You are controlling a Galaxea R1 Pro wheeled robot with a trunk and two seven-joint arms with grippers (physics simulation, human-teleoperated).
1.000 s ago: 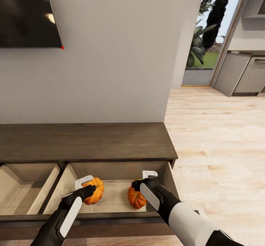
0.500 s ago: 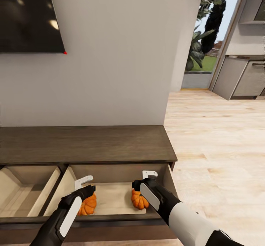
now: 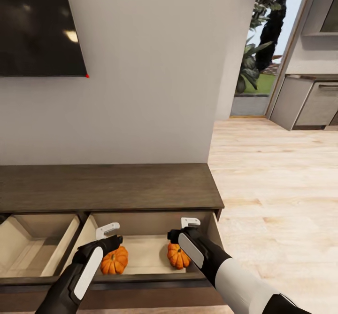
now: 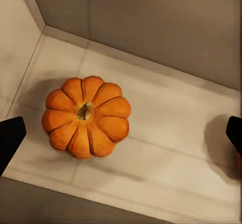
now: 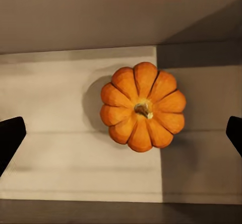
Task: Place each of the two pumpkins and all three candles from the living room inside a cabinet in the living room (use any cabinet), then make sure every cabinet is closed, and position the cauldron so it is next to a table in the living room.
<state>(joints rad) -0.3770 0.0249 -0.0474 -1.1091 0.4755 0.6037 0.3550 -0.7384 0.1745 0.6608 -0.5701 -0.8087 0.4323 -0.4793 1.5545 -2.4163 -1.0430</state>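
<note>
Both pincers, left gripper [image 3: 111, 237] and right gripper [image 3: 180, 228], hung wide apart over two round, ribbed orange pumpkins [image 3: 114, 260] [image 3: 178, 255] in the cabinet [image 3: 108, 186] drawer.

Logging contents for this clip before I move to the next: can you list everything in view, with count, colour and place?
pumpkins: 2, orange, on the open right drawer's floor, one under the left gripper, one under the right
cabinet: 1, dark brown, against the wall, two pale drawers open
screen: 1, black, on the wall
kitchen cupboards: grey, far right
plants: green, outside the doorway
floor: pale wood
left gripper: black fingers apart
right gripper: black fingers apart
</note>
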